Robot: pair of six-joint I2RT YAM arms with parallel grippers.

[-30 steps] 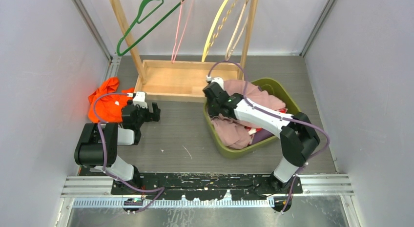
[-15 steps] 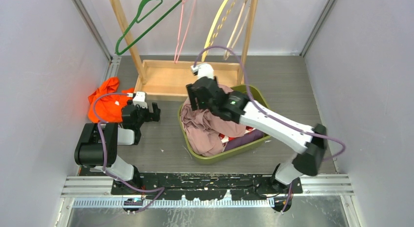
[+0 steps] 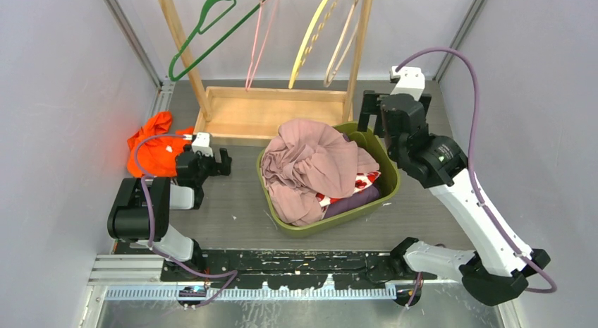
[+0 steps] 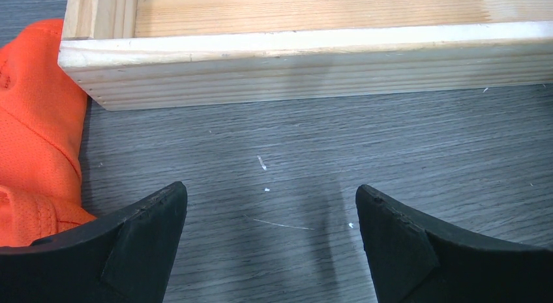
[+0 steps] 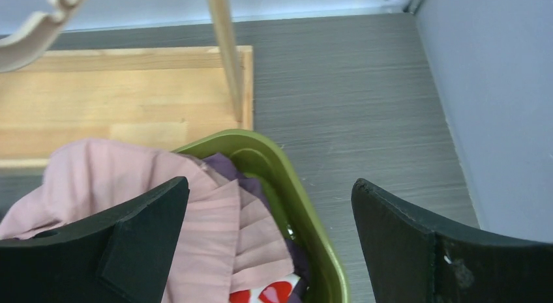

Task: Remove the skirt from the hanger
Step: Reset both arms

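Soft, light and limp, the pink skirt (image 3: 310,155) heaped in the green bin (image 3: 338,223) seems best pinched at a thick fold; left pincer (image 4: 267,205) and right pincer (image 5: 270,199) stand open, empty.

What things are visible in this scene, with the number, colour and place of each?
table: one, grey
rack: one, pale wood; back of the table
hangers: four, green, pink, yellow, cream; on the rack
basket: one, olive green; in front of the rack
skirt: one, pink; heaped on top in the basket
other clothes: two seen, purple, white with red hearts; under the skirt
orange cloth: one; table, left of the rack
left end effector: one, black, open; near the orange cloth
right end effector: one, black, open; above the basket's far right corner
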